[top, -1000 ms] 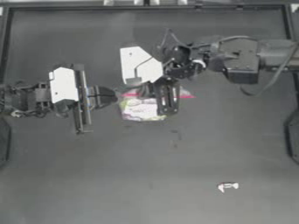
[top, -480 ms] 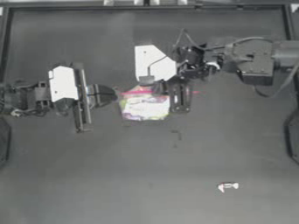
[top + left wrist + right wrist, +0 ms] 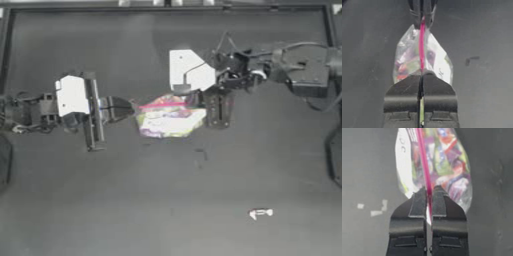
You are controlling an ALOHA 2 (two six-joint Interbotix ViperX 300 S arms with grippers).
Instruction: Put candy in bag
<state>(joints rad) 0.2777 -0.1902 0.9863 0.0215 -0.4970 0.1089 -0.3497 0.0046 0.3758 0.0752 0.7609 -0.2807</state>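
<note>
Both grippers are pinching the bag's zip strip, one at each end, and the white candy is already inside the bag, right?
Not quite. The left gripper and right gripper do pinch the bag by its zip strip, but the top view shows the candy lying on the table, well apart from the bag.

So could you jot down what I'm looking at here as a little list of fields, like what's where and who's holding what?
bag: mid-table, clear, coloured sweets inside, pink zip strip along its mouth
left gripper: shut on the zip strip at the bag's left end
right gripper: shut on the zip strip at the opposite end
candy: small white wrapped sweet, alone on the table, far from the bag, untouched
table: dark surface
task state: candy not yet in bag
</note>
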